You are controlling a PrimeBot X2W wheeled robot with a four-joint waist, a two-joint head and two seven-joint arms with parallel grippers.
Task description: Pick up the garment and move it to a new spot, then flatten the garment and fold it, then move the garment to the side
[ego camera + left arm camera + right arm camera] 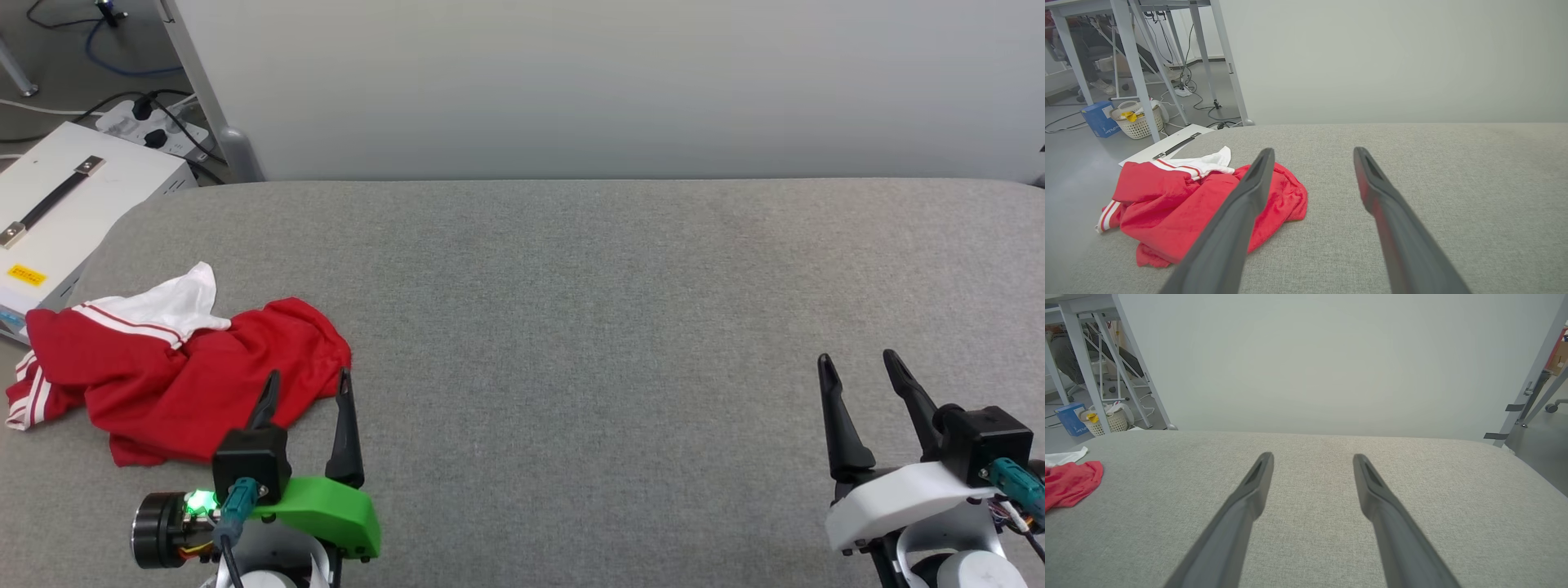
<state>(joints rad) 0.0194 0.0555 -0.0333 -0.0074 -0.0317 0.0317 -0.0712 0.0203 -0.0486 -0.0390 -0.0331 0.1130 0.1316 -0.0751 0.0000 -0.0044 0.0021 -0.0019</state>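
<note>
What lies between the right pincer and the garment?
In the head view, just bare grey padded surface from the right pincer to the garment, save the left pincer at the garment's right edge.

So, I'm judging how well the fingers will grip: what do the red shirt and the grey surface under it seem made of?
Red shirt: thin, soft knit cloth, matte, probably jersey; it lies in loose crumpled folds. Grey surface: matte woven cloth with a fine speckled weave, rounded at the corners as if padded; what is beneath cannot be told.
</note>
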